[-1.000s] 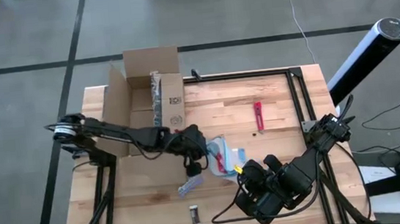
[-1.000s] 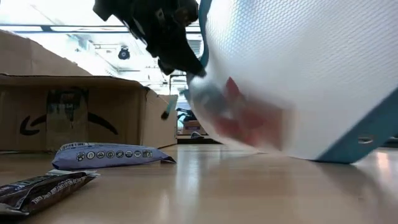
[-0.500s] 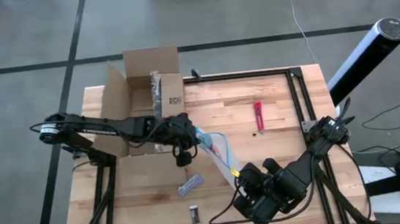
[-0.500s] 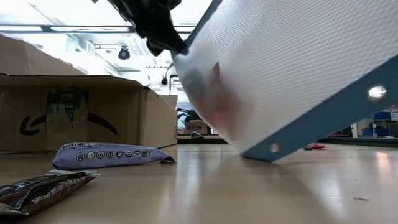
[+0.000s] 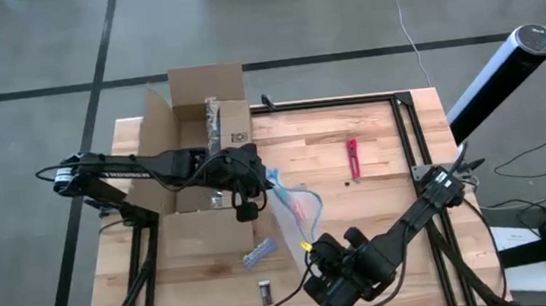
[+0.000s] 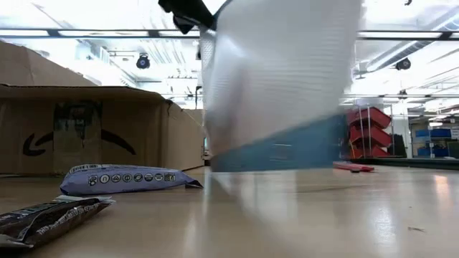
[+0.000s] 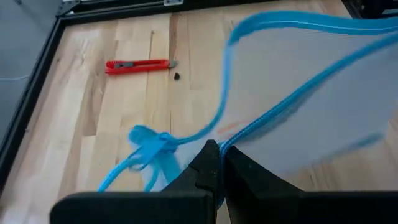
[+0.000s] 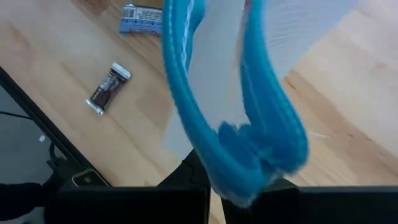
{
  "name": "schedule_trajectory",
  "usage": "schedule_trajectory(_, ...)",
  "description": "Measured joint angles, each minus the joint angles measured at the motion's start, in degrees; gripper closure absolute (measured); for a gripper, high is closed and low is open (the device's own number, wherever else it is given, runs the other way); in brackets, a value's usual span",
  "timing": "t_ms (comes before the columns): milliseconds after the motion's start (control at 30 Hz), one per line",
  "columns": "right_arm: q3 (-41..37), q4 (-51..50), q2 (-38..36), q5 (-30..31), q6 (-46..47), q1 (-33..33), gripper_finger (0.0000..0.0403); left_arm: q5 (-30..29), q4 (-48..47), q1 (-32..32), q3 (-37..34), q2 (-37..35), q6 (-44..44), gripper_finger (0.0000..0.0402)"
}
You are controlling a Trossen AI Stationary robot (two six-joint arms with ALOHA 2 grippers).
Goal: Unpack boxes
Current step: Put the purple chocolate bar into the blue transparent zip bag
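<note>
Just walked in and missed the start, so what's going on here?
Both arms hold a clear pouch with blue edge above the table, stretched between them: the left gripper near the open cardboard box, the right gripper toward the front. Two small packets lie on the wood nearby.

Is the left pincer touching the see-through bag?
Touching. Left wrist view shows the left pincer shut on the bag's blue edge.

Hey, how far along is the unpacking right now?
Done: the cardboard box stands open, and two snack wrappers lie on the table. In hand: the left claw and right claw each grip one end of the clear blue-edged pouch, stretched between them above the table. Left: setting the pouch down; whether the box still holds anything cannot be seen.
</note>
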Motion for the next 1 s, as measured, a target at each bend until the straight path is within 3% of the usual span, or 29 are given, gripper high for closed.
schedule_trajectory(467, -0.24, 0.10, -1.91, 9.49, 1.91, -0.40, 0.0394, -0.02, -3.90, 0.04, -0.84, 0.02, 0.40, 0.0402)
schedule_trajectory(1000, -0.24, -4.38, -5.95, 18.56, 1.40, -0.83, 0.0217, 0.00, -4.03, 0.02, -1.59, 0.04, 0.06, 0.0402)
